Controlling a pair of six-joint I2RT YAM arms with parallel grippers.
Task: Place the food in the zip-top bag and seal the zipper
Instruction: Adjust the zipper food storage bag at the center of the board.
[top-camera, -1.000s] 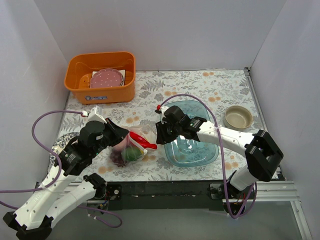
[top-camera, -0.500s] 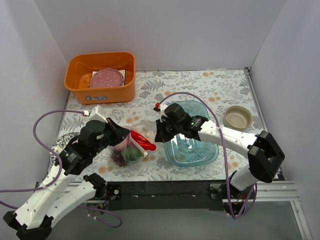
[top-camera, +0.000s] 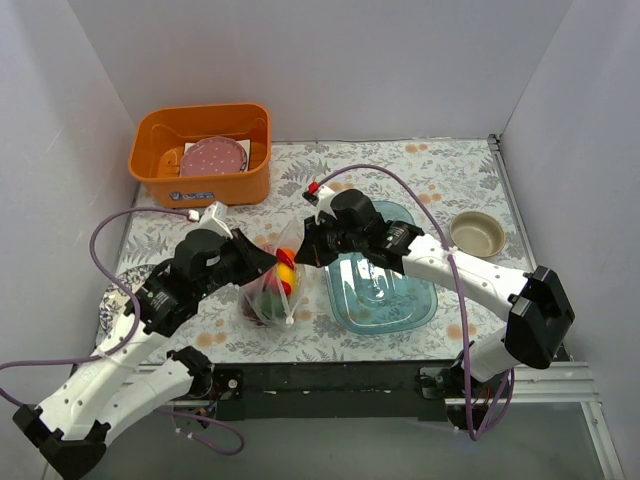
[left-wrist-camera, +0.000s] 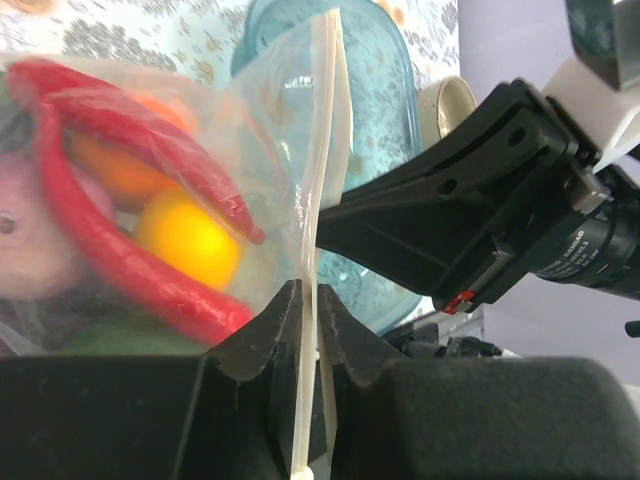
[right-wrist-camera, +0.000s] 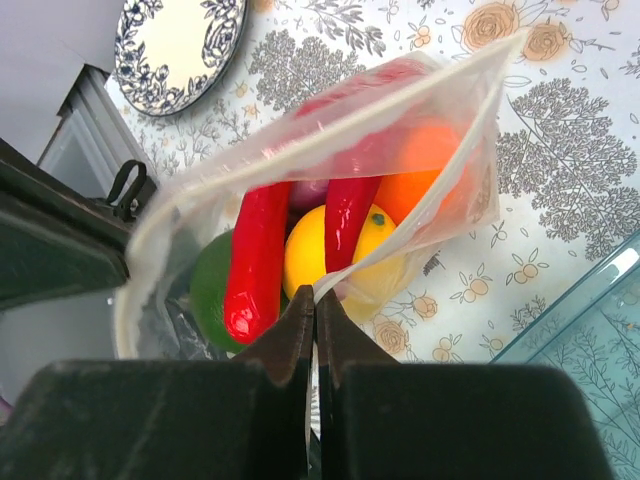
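Note:
The clear zip-top bag (top-camera: 270, 297) hangs between both grippers, mouth up. Inside lies the food: a long red chili (right-wrist-camera: 255, 270), a yellow lemon (right-wrist-camera: 305, 250), a green round fruit (right-wrist-camera: 208, 280) and an orange (right-wrist-camera: 425, 170). My left gripper (top-camera: 262, 262) has its jaws nearly together on the zipper (left-wrist-camera: 322, 150), which runs straight up between them. My right gripper (top-camera: 300, 250) is shut on the opposite end of the bag's mouth edge (right-wrist-camera: 400, 110). The mouth gapes between the two grips.
A translucent blue tray (top-camera: 385, 292) sits just right of the bag, under the right arm. An orange bin (top-camera: 203, 180) with a pink dotted plate (top-camera: 212, 157) stands at the back left. A beige bowl (top-camera: 476, 234) is far right, a patterned plate (top-camera: 112, 300) at the left edge.
The right gripper closed on the bag's mouth edge. The right gripper rose and shifted toward the back, lifting the bag from lying on the table to hanging upright.

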